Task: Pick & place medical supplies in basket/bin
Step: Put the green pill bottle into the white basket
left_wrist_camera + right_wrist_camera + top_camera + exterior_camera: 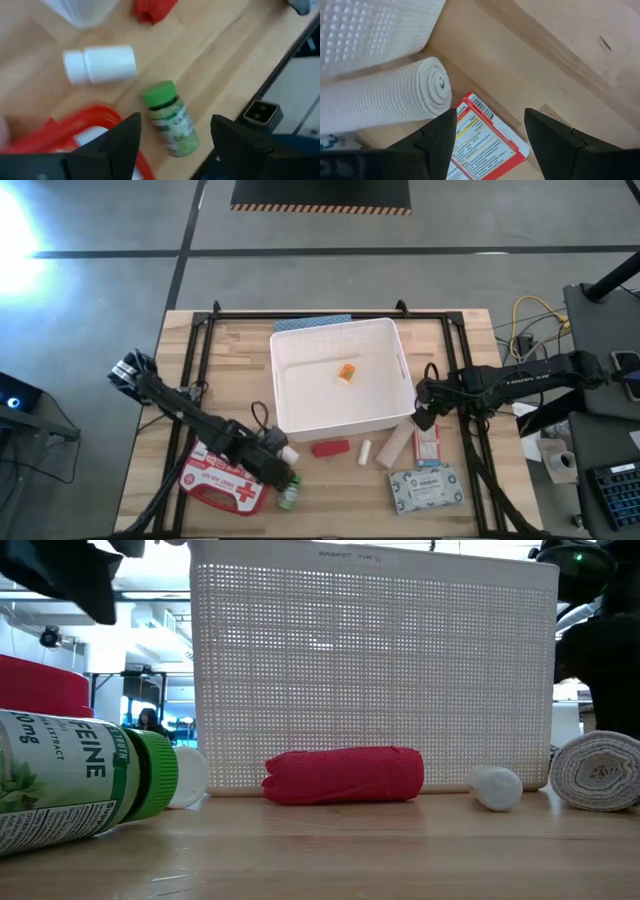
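My left gripper (175, 119) hovers open above the green bottle (171, 122), which lies on its side beside the red first-aid case (222, 480). My right gripper (489, 112) hangs open over the red-white box (485, 145), next to a white bandage roll (385, 100). The white basket (285, 415) stands mid-table with a small orange item (347, 372) inside. A white bottle (100, 64), the red tube (330, 448), a small white roll (366, 451) and the pale patterned pack (427, 488) lie on the table in front of the basket.
A black frame (205, 370) runs around the wooden table top. In the low view the basket's perforated wall (370, 670) rises behind the red tube (345, 775). Bare wood shows left of the basket and along the near edge.
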Available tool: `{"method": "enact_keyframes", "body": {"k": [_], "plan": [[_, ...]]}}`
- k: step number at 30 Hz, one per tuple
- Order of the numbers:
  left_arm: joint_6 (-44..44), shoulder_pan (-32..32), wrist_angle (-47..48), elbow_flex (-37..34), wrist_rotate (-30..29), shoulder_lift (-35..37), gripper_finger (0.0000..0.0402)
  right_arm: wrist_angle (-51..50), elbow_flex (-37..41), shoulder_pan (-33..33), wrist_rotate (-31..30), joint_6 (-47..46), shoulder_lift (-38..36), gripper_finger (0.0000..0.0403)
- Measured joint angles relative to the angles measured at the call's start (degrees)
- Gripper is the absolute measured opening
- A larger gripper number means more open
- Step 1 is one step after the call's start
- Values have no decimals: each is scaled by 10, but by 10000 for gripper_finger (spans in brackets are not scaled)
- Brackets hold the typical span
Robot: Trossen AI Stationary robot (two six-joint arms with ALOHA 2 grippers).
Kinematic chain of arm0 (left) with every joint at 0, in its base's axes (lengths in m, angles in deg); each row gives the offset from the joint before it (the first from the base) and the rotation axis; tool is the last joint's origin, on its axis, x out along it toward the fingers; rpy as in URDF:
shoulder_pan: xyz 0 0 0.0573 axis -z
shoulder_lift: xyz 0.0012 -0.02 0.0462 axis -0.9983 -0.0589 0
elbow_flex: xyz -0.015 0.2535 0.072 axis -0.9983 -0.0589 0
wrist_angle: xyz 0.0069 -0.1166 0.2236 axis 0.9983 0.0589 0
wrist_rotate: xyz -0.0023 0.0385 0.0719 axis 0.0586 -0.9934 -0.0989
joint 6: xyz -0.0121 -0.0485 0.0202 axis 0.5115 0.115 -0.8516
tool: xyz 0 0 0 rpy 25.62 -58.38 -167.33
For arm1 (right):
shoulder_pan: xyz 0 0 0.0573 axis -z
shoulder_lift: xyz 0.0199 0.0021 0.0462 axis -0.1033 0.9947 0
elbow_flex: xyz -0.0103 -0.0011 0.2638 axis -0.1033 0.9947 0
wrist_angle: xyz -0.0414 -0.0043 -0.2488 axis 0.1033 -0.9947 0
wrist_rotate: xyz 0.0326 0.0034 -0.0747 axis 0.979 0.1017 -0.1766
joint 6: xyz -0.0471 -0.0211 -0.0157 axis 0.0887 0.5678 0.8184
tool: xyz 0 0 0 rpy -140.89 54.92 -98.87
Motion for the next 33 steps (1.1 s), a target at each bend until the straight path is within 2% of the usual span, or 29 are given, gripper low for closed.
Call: {"method": "enact_keyframes", "body": {"k": [6, 14, 19, 22, 27, 33], "plan": [[39, 27, 23, 92, 8, -96, 235, -1, 1, 0, 0, 63, 0, 224], [66, 41, 267, 324, 9, -272, 236, -1, 5, 0, -6, 98, 0, 224], [104, 41, 288, 428, 9, -345, 236, -2, 7, 0, -6, 99, 0, 224], [149, 43, 289, 448, 9, -367, 236, -2, 7, 0, -6, 102, 0, 224], [232, 57, 290, 429, 9, -369, 236, -3, 8, 0, -6, 114, 0, 224], [250, 60, 295, 422, 8, -367, 236, -3, 11, 0, -6, 115, 0, 224]]}}
